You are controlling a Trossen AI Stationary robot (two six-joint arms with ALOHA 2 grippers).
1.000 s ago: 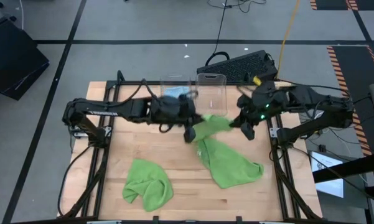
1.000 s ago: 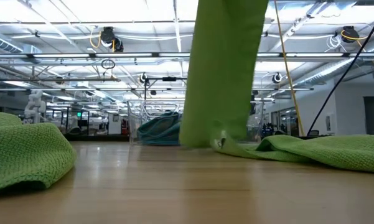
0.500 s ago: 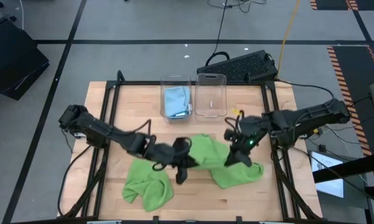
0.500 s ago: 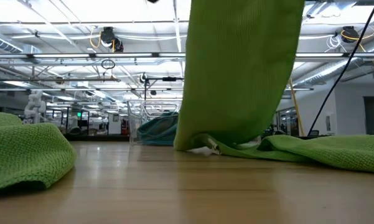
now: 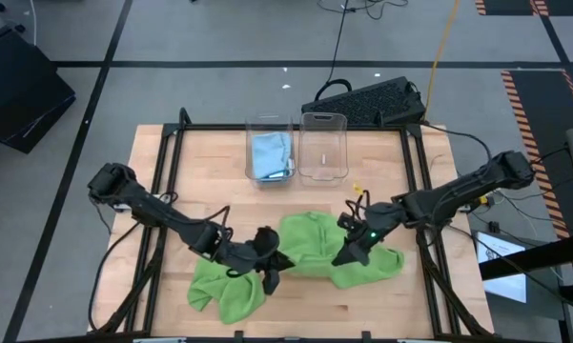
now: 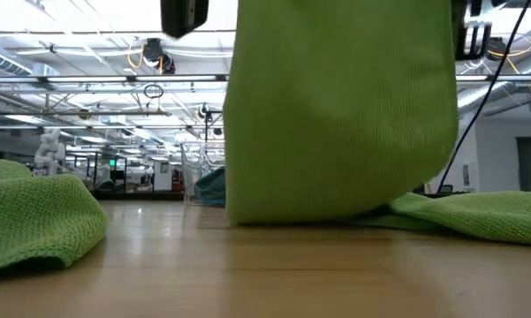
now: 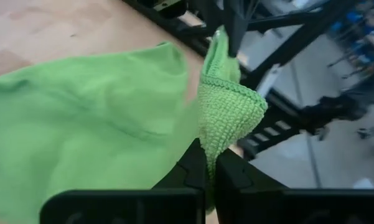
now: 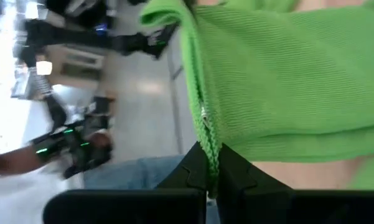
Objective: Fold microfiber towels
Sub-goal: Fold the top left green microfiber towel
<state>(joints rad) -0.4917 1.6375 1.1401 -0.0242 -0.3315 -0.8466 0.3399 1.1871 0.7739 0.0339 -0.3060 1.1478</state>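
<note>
A lime green towel (image 5: 317, 250) hangs stretched between the two grippers near the front middle of the table (image 5: 210, 162), its top edge lifted and its lower part trailing onto the wood, where the low view shows it as a broad green sheet whose bottom meets the surface. The left gripper (image 5: 270, 273) pinches one corner of it, fingers pressed together on the thick hemmed edge, as its wrist view shows close up; the right gripper (image 5: 344, 257) is likewise clamped on the opposite corner, with the cloth's seam running straight into its closed fingers. Under and to the right of the held towel lies more green cloth, spread flat toward the right gripper; I cannot tell whether it is part of the same towel or another one. A second green towel (image 5: 224, 291) sits crumpled at the front left, just beside the left gripper and not yet folded. Farther back, two clear bins stand side by side: the left bin (image 5: 270, 152) holds a light blue towel (image 5: 271, 154), apparently already dealt with, while the right bin (image 5: 323, 148) looks empty. By my judgement the work is at an early-to-middle stage: this towel is only being laid out for folding, and the crumpled one remains.
</note>
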